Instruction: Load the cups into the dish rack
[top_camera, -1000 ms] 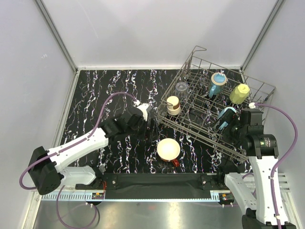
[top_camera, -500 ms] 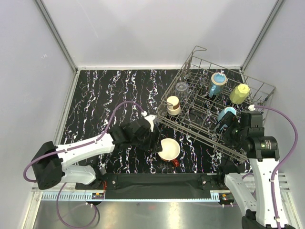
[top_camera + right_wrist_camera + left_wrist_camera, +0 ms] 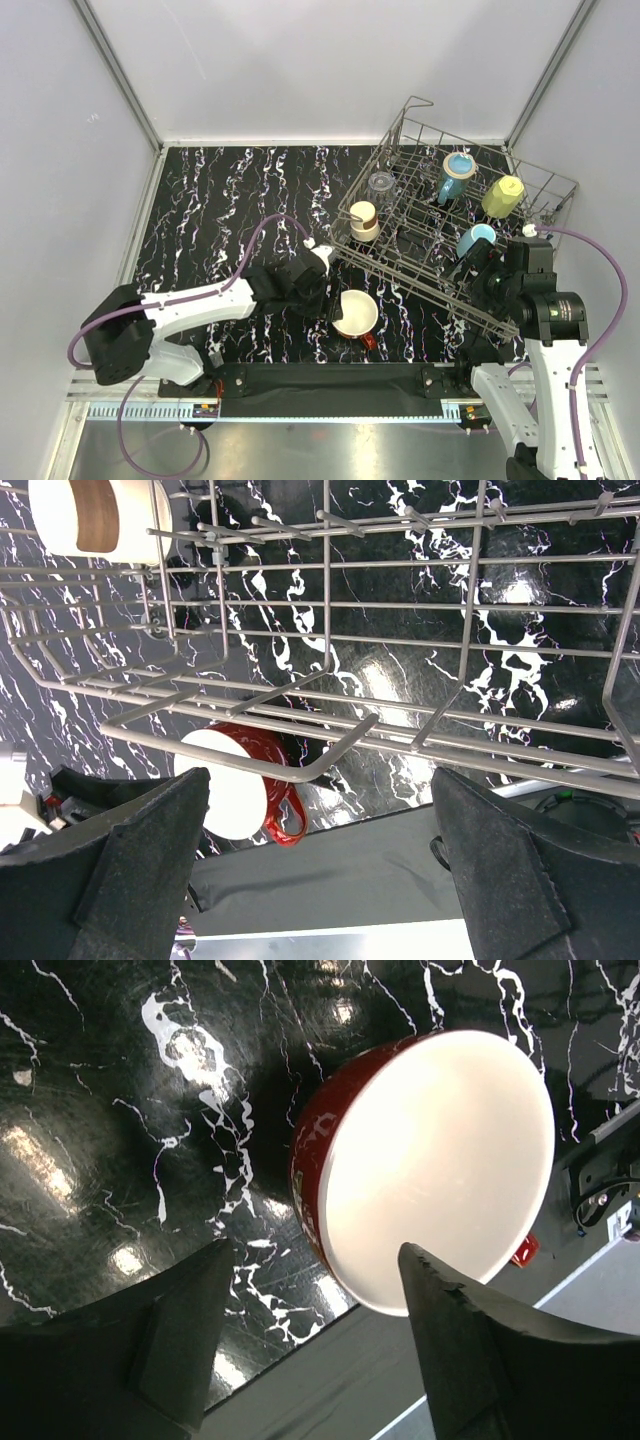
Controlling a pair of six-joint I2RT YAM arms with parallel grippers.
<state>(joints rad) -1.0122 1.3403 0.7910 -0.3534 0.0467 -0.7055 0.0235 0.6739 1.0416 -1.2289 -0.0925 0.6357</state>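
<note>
Left jaws open; red mug (image 3: 430, 1160) ahead between tips, near desk (image 3: 220, 200) front edge (open desk left of jaws). Right jaws wide open, nothing held, dish rack (image 3: 326, 580) rail ahead. Racked: five cups (image 3: 457, 172); loose: one mug.

Six cups (image 3: 363, 220) on show: five in the single dish rack (image 3: 410, 235), one red mug (image 3: 355, 312) just ahead of the left jaws.

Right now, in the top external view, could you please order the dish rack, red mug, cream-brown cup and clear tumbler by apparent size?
1. dish rack, by far the largest.
2. red mug.
3. cream-brown cup and clear tumbler look about alike, so I leave them tied.
</note>
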